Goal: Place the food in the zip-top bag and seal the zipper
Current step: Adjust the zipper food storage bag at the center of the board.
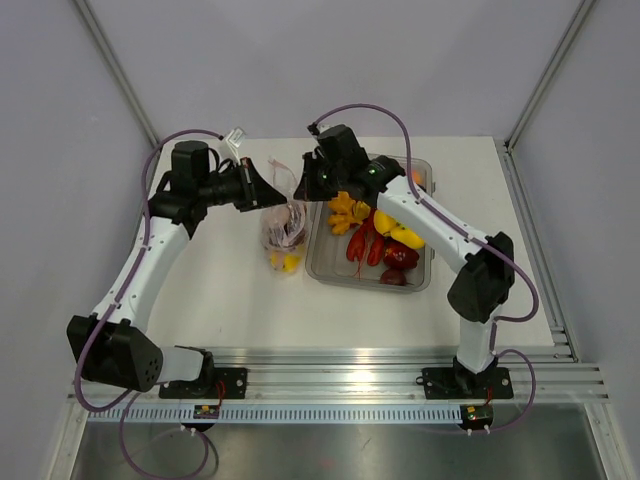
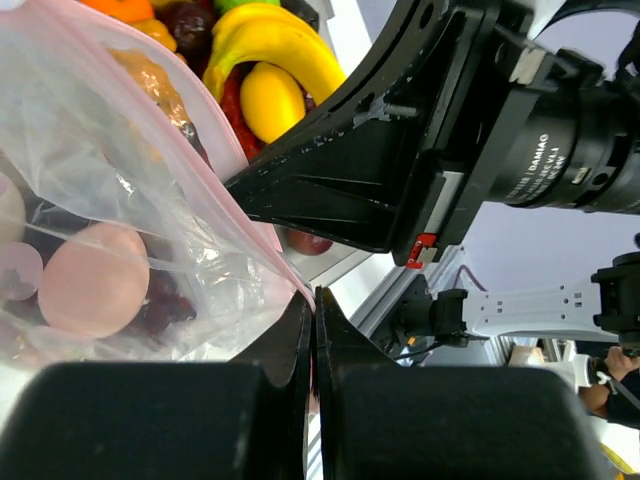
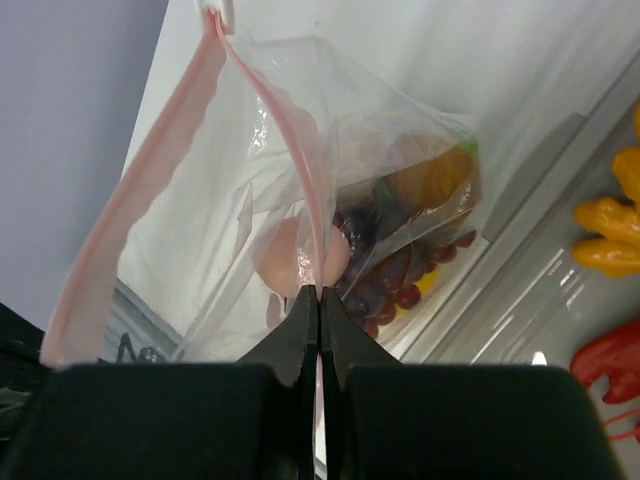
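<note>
Left gripper point(image 2: 315, 318) is clamped tight on the pink zipper point(image 3: 165, 170), and the right gripper point(image 3: 320, 300) is pinching that strip too, fingers fully together. The mouth is gaping open, the two lips well apart. The zip-top bag point(image 1: 283, 232) sags to the table point(image 1: 220, 290) just left of the tray point(image 1: 420, 278). Some food point(image 2: 92, 280) is in the bag, and more sits in the tray.

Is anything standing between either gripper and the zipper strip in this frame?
Nothing visible does. The left gripper and the right gripper each have their fingers shut directly on the zipper, and the zip-top bag hangs between them with its mouth open.
</note>
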You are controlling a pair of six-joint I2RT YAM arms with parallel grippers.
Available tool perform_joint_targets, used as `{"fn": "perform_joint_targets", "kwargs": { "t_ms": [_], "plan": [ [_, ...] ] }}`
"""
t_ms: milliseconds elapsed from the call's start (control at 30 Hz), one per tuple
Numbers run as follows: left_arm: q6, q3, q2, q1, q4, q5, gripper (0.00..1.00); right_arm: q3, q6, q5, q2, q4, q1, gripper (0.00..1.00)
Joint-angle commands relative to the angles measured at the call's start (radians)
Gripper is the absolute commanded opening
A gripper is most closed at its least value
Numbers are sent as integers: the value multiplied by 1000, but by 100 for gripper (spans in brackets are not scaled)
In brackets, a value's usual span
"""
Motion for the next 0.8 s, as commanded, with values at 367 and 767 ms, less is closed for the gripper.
{"fn": "perform_joint_targets", "kwargs": {
  "t_ms": [367, 767],
  "plan": [
    [-121, 13, 62, -112, 205, 91, 65, -474, 127, 59, -371, 232, -56, 0],
    [-62, -19, 5, -8, 131, 29, 62, -588, 125, 88, -479, 234, -83, 45]
  ]
}}
